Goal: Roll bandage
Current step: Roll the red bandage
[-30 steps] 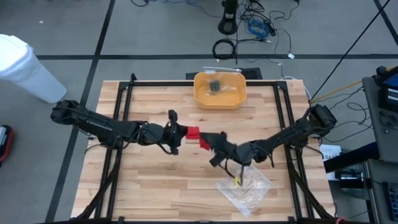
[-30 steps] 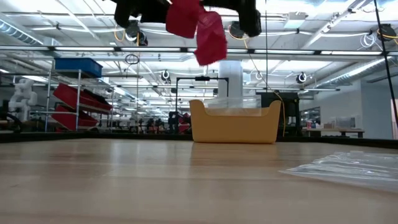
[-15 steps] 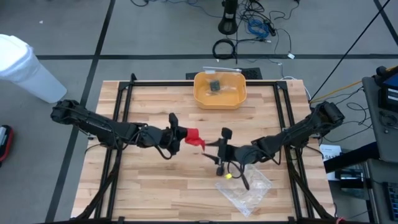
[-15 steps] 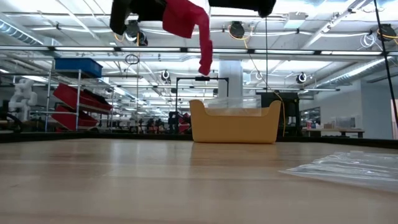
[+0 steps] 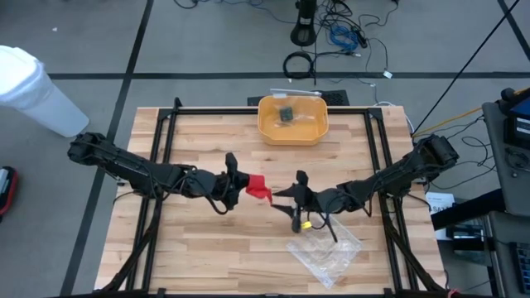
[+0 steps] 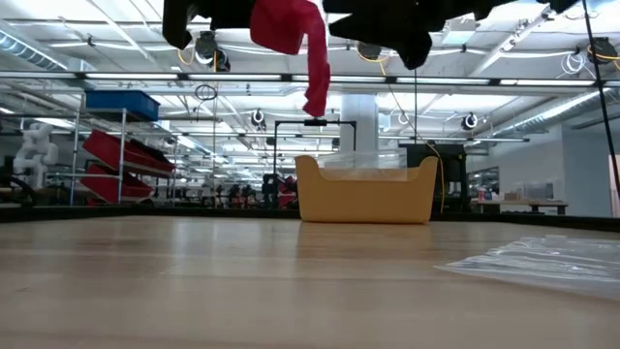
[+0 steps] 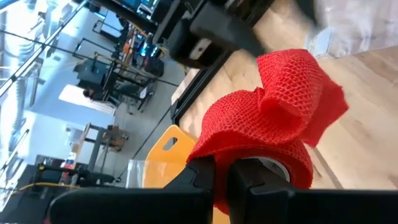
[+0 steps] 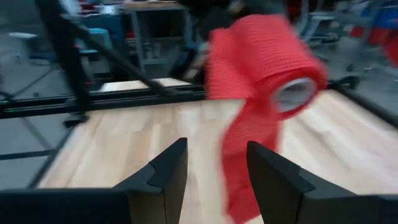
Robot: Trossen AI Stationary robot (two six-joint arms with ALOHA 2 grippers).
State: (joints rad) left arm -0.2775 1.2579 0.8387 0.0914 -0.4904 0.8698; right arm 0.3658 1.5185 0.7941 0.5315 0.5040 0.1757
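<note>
Held clear of the wooden table (image 5: 207,240), the red bandage (image 5: 256,189) sits clamped in the left gripper (image 5: 235,187), its roll raised so the loose tail hangs free for winding. The right gripper (image 5: 291,197), fingers spread and empty, faces the roll from just beside that tail. Both arms reach high and inward, meeting mid-table

Low view: both end effectors cut off at top edge; bandage (image 6: 288,27) top cropped.
</note>
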